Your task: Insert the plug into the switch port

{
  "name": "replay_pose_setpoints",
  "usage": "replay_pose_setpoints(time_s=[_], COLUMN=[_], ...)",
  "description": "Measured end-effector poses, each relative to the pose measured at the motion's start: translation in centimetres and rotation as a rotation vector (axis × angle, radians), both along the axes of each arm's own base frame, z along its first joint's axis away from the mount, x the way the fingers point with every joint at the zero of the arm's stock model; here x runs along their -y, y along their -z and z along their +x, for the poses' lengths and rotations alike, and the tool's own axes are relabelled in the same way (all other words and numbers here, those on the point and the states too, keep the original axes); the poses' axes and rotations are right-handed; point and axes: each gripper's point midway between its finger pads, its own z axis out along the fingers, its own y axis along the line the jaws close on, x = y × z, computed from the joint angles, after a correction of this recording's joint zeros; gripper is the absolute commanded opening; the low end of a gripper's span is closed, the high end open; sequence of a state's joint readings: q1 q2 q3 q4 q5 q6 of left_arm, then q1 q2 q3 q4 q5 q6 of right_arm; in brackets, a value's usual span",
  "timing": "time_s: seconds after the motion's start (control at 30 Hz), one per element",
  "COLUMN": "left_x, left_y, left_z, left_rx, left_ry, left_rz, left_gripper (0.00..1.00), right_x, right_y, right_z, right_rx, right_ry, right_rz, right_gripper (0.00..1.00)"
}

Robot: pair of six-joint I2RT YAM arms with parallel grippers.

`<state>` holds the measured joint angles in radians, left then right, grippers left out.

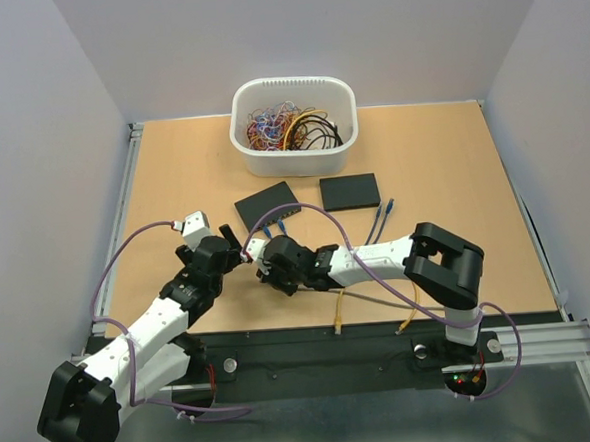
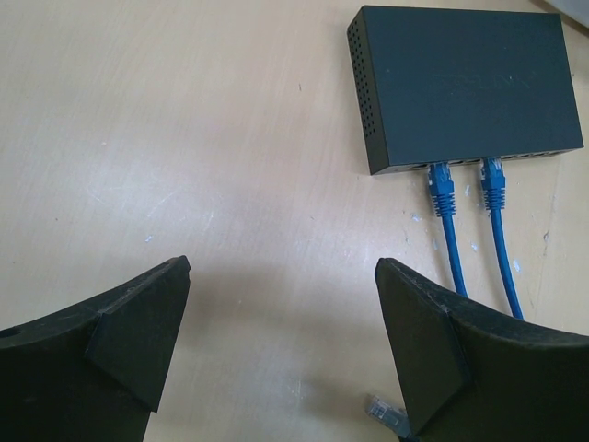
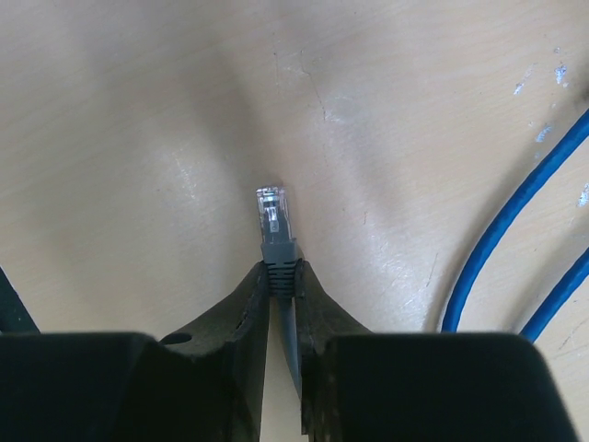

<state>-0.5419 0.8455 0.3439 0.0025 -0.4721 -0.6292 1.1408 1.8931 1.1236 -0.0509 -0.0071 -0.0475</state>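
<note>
The worktop (image 1: pixel 173 188) is showing a pale tan wood tone. Two matte black switch boxes (image 1: pixel 268 204) (image 1: pixel 350 192) are lying at twelve o'clock, two bright blue cables (image 2: pixel 448 235) running from the left one. The white bin (image 1: pixel 296 156) is holding multicoloured wires. The right end effector (image 3: pixel 282 281), black, is pinching a grey boot with a clear connector (image 3: pixel 273 210).

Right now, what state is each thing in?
Left claw: open, empty.
Right claw: shut on grey plug.
Left switch: two blue cables plugged in.
Yellow plug: loose on table, not held.
Bin: holds tangled wires.
</note>
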Motion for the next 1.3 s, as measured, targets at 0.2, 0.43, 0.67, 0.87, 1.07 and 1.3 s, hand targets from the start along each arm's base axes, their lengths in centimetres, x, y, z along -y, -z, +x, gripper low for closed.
replay_pose_setpoints(time_s=[0.2,0.43,0.67,0.87,1.07,1.3], left_x=[0.9,2.3,2.0,2.6,4.0,4.4], left_y=[-0.1,-1.0,-1.1,-3.4,-6.3,-6.0], left_z=[0.0,0.3,0.7,2.3,5.6,10.5], left_rx=[0.000,0.033,0.030,0.064,0.106,0.112], left_ry=[0.034,0.069,0.046,0.034,0.034,0.053], left_rz=[-0.029,-0.087,-0.098,-0.132,-0.161,-0.177], left_gripper=[0.94,0.94,0.94,0.94,0.95,0.95], right_x=[0.6,3.4,5.8,7.7,9.9,10.2], right_y=[-0.1,-0.5,-1.6,-3.6,-5.3,-5.5], right_z=[-0.4,-1.7,-0.9,2.2,6.9,10.8], right_rx=[0.005,0.022,0.054,0.070,0.090,0.100], right_ry=[0.000,0.025,0.114,0.244,0.424,0.542], right_rz=[0.017,0.002,0.033,0.104,0.170,0.179], right_gripper=[0.01,0.00,0.00,0.00,0.00,0.00])
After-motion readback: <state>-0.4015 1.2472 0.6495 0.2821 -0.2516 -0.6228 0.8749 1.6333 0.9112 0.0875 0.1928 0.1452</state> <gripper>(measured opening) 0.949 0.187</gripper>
